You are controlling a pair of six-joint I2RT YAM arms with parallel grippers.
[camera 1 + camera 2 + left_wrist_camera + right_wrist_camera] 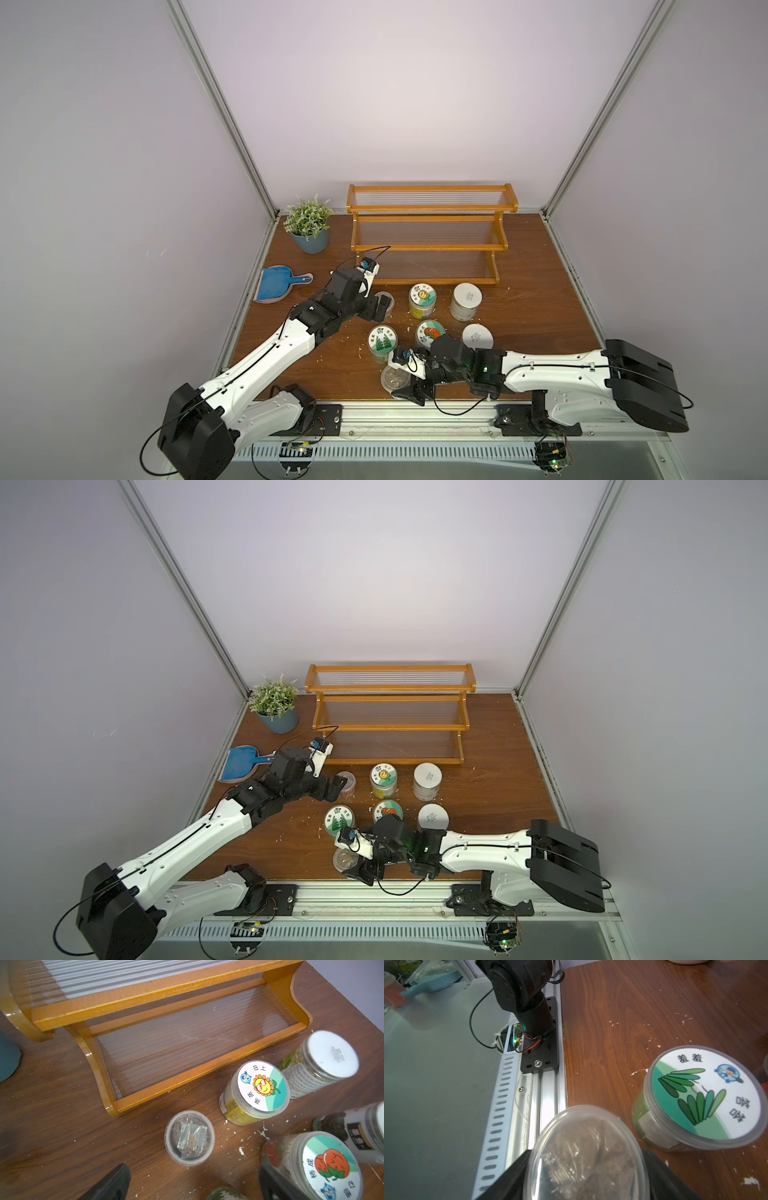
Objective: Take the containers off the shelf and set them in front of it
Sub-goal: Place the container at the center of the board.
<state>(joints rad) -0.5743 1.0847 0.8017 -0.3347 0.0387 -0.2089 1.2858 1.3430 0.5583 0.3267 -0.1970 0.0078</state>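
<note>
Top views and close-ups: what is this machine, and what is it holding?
Two white robot arms with pincer grippers work at a brown table. Both top views look down from above; each close-up comes from a camera on an arm's wrist. The orange-brown wooden stepped shelf holds nothing; clear jars, like the sunflower-lidded jar, stand before it; a potted plant and blue dustpan sit nearby. The right gripper is shut on a clear-lidded tub; the left gripper is open beside another clear tub.
</note>
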